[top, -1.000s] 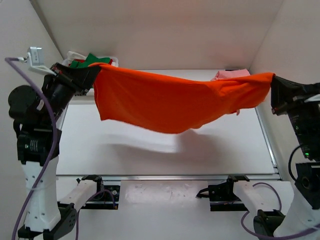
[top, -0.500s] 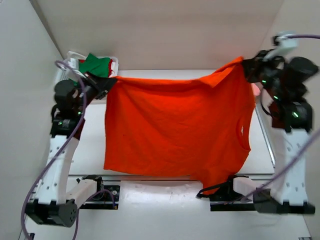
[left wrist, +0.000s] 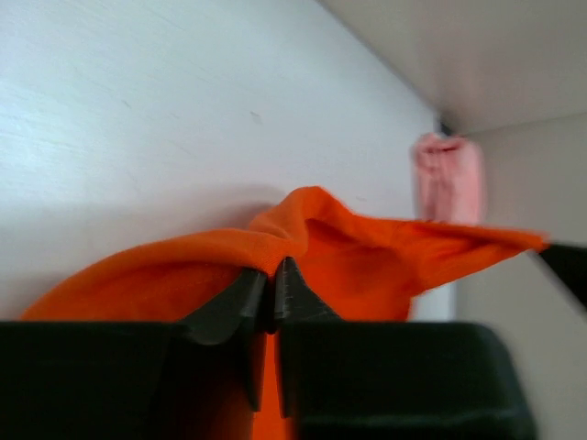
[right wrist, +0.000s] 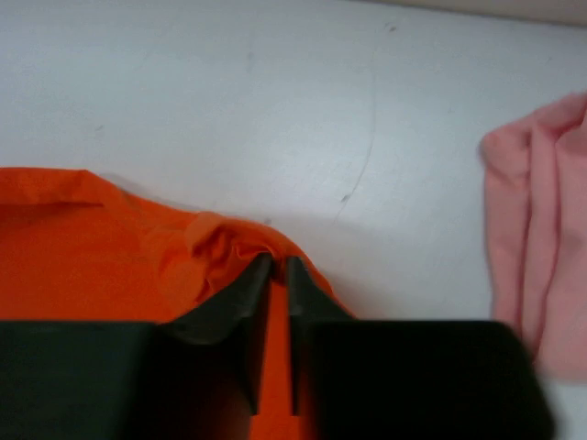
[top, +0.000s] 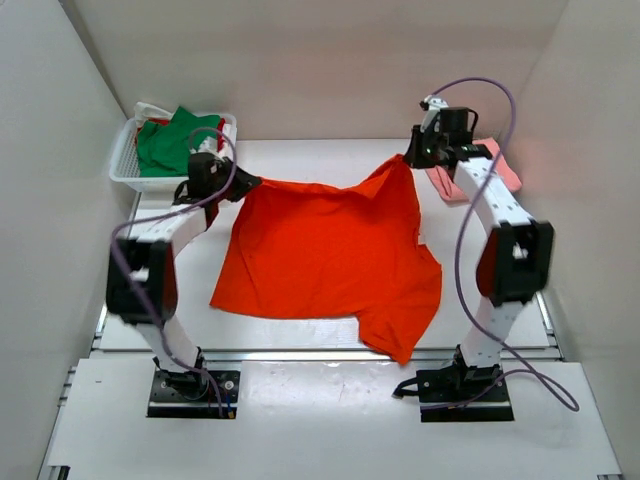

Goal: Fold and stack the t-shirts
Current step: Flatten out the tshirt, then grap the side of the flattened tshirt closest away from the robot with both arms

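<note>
Two far corners of the orange shirt were clamped, one in the left fingers, one in the right fingers; its far edge was still up above the tabletop, right of the basket. Uneven release would likely bunch that edge.

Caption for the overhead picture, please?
The left gripper and right gripper each pinch a far corner of the orange-red t-shirt with its far edge still above the table.
</note>
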### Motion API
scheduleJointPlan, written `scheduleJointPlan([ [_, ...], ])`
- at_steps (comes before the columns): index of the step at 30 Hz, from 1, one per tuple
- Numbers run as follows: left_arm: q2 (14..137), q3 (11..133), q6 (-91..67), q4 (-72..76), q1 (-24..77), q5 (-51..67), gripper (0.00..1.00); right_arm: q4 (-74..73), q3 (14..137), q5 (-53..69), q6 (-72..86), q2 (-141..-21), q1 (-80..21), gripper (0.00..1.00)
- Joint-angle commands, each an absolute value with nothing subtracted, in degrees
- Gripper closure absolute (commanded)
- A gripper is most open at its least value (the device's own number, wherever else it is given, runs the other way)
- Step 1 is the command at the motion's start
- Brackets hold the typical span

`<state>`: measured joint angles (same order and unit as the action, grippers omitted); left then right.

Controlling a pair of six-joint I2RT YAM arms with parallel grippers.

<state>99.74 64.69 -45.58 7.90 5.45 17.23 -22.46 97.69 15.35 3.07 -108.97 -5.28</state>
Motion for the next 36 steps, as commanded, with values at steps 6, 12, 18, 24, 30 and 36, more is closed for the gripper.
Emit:
scheduleJointPlan([
  [6,104.0,72.1,-43.9,14.2,4.1,8.7,0.26,-22.2,138.7,5.0,1.7,-135.2,-2.2,0.41],
  [12,88.4,59.4,-42.1,7.3,1.0,11.2,0.23,-19.6,111.6,-5.6,6.9,-117.5,-3.6,0.25],
  [18,74.5,47.2,-33.5,-14.1,3.1,6.6,0.20,-26.8,77.5,-7.1,14.1,-89.8,-7.5,0.34],
  [24,74.3,44.4,-30.5,-30.0,8.1,0.2,0.17,-34.9,54.8,-12.1,23.0,-73.0,-22.3,0.43],
  [30,71.6,36.8,-32.5,-28.7,9.7,-1.9,0.17,-38.9,39.1,-8.5,36.9,-60.9,-34.6,0.45],
  [36,71.9,34.1,-33.0,-30.9,11.0,-3.3,0.19,-39.1,31.4,-4.9,46.7,-57.9,-45.9,0.46],
])
